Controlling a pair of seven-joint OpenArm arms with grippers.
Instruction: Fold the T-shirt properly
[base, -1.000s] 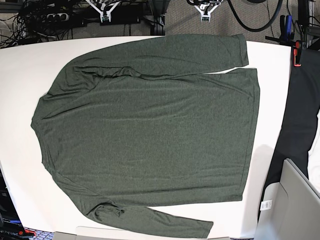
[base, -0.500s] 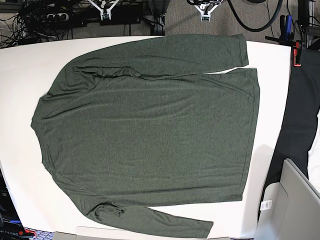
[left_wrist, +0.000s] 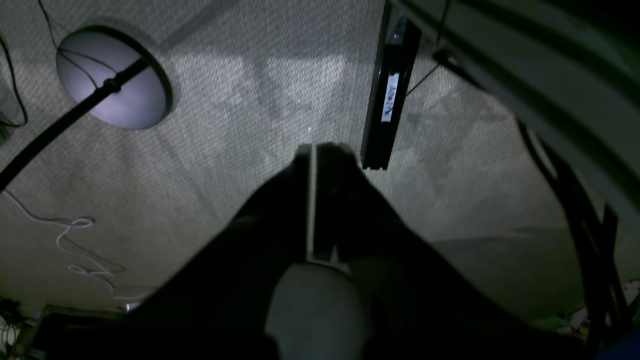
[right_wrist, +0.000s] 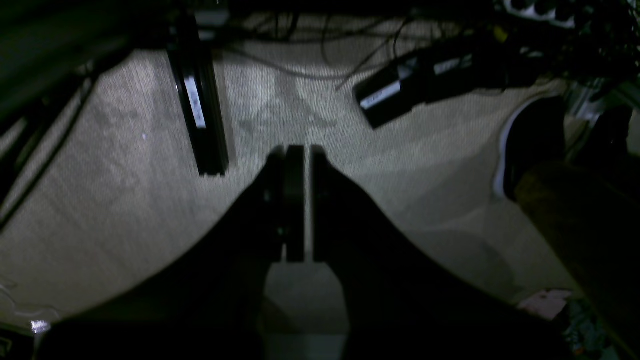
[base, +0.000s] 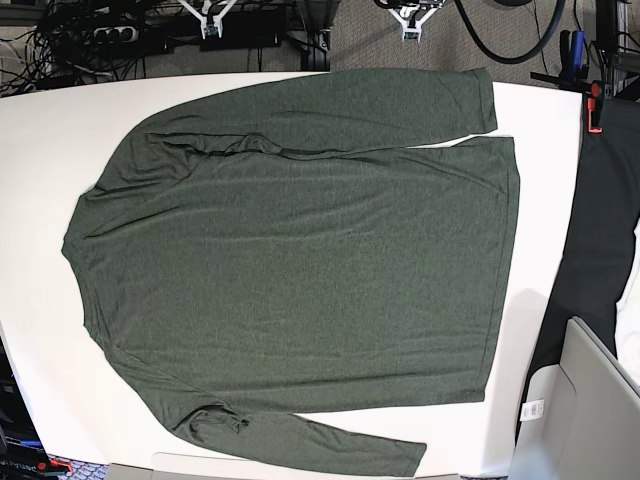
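Base view, T-shirt (base: 300, 270) flat (unfolded), white table (base: 45, 130) margins bare

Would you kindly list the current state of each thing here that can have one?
T-shirt: unfolded, spread flat on the white table, both long sleeves lying along its sides.
Left gripper: shut, empty, over the carpet.
Right gripper: shut, empty, over the carpet.

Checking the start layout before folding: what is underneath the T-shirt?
The T-shirt lies spread flat on a white table, whose surface shows all round it. Whatever sits beneath the fabric itself is covered; no bulge suggests anything there.
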